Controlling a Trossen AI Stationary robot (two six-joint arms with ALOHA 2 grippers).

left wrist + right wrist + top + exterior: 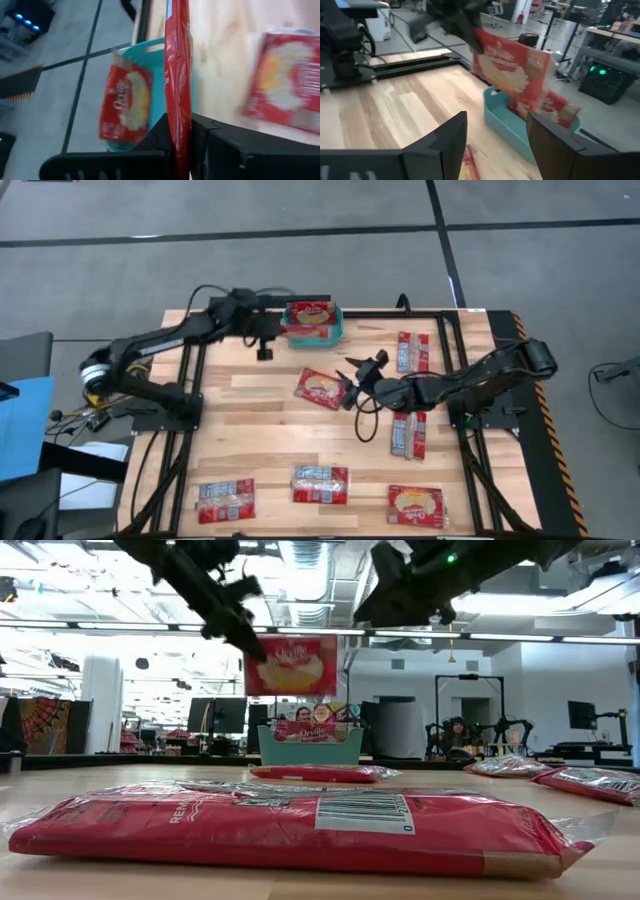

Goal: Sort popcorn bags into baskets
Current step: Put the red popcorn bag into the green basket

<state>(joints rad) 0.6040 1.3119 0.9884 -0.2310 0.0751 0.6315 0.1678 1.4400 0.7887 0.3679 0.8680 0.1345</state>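
My left gripper [281,321] is shut on a red popcorn bag [290,665] and holds it above the teal basket [310,748] at the table's far edge. Another bag [314,729] stands inside the basket. My right gripper [355,376] is open and empty, hovering mid-table just right of a bag [322,388] that lies flat. In the right wrist view its fingers [495,145] point toward the basket [506,125] and the held bag [512,65]. My left gripper pinches the bag between its two fingers at one side edge [178,134], near an upper corner [256,648]. The fingers come from the table's left, slanting down. The bag hangs upright, its printed face toward the near edge, clear above the basket.
More bags lie flat on the wooden table: two at the right [412,350] [408,433] and three along the near edge [225,500] [320,483] [415,505]. Black frame rails [190,430] run along the table's left and right sides.
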